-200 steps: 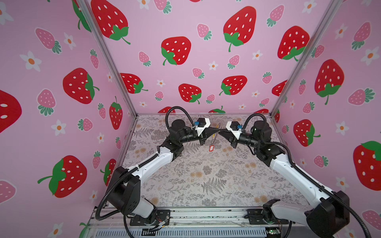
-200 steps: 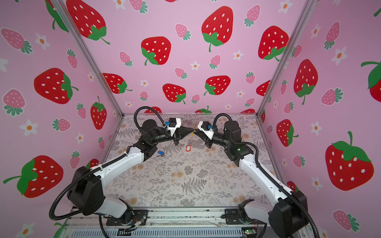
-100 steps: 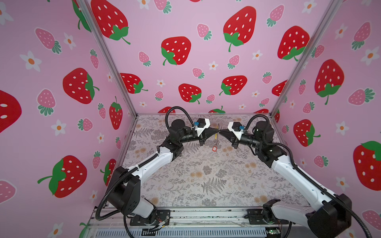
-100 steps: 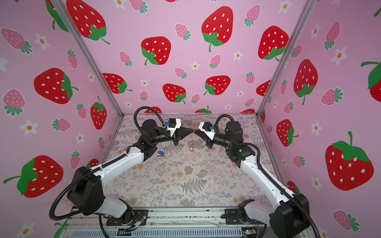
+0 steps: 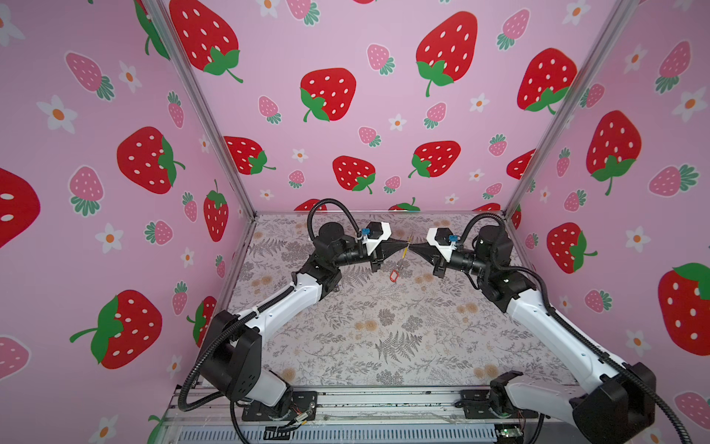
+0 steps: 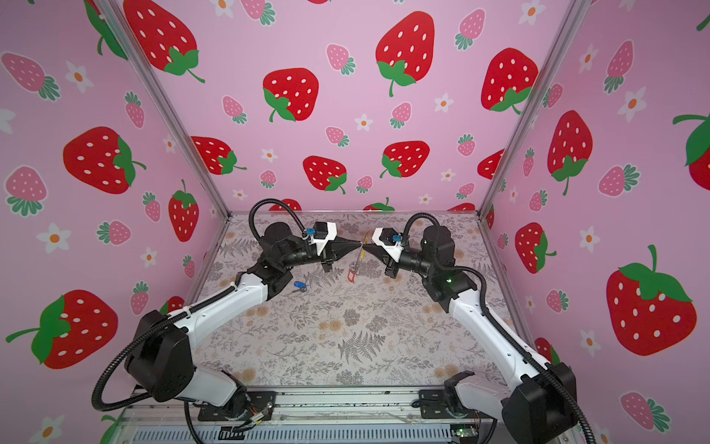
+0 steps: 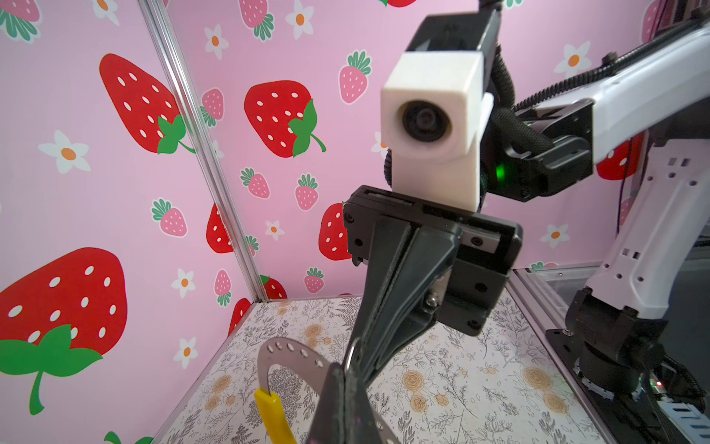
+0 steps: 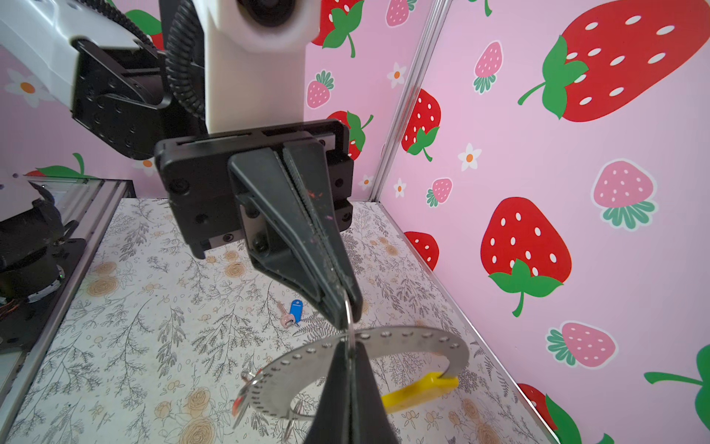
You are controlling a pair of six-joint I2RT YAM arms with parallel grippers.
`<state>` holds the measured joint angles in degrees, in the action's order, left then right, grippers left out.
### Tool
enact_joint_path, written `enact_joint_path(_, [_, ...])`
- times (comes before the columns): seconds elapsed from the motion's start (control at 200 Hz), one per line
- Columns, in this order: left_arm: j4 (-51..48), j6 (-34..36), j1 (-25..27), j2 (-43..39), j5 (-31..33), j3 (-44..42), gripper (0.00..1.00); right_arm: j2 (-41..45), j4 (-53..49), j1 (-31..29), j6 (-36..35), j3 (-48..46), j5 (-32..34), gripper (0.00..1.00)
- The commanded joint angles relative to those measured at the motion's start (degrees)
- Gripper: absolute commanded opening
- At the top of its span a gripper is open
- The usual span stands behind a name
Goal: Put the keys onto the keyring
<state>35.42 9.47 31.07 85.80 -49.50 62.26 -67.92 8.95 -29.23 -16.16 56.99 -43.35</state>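
1. The keyring [image 8: 407, 338] hangs in the air above the table [image 5: 384, 326], with the 2 grippers meeting tip to tip on its grey arc.
2. The left gripper [image 8: 344, 307] is clamped tight on the keyring. The right gripper [image 7: 357, 356] is pinched closed on it from the opposite side.
3. The red-tagged key [image 5: 392, 275] dangles just below the keyring. We judge it threaded, so 1 of 2 keys is on.
4. The blue-tagged key [image 6: 299, 285] lies flat on the table, well below the keyring and toward the left arm's side. Nothing touches it.
5. We judge the step in hand to be a 2-handed hold that steadies or passes over the keyring between keys.
6. Next, 1 gripper needs to let go and fetch the blue-tagged key. The other must hold the keyring steady, leaving the end by the yellow segment [image 8: 420, 387] free for threading.
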Motion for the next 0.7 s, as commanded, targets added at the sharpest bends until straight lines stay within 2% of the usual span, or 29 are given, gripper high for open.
enact_joint_path(0.0, [-2.97,2.23,-0.13,-0.72,1.81,0.36,0.0,0.38,0.26,0.14,-0.44,0.81,-1.3,0.0])
enact_joint_path(0.155, [-5.1,3.03,-0.07,-0.76,3.51,0.92,0.0,0.2,-1.74,0.15,-0.02,1.78,-0.91,0.0])
enact_joint_path(0.265, [-7.03,4.15,0.23,-0.98,5.14,1.37,0.16,-0.49,-4.61,0.2,-0.26,3.15,-0.04,0.0])
enact_joint_path(0.4, [-10.01,6.71,0.57,-2.33,11.1,1.48,0.33,-1.58,-10.5,0.23,-1.4,6.08,2.52,0.0])
enact_joint_path(0.695, [-18.19,18.56,3.91,-5.94,27.13,2.08,0.37,-4.89,-20.17,0.14,-1.24,11.55,4.95,0.0])
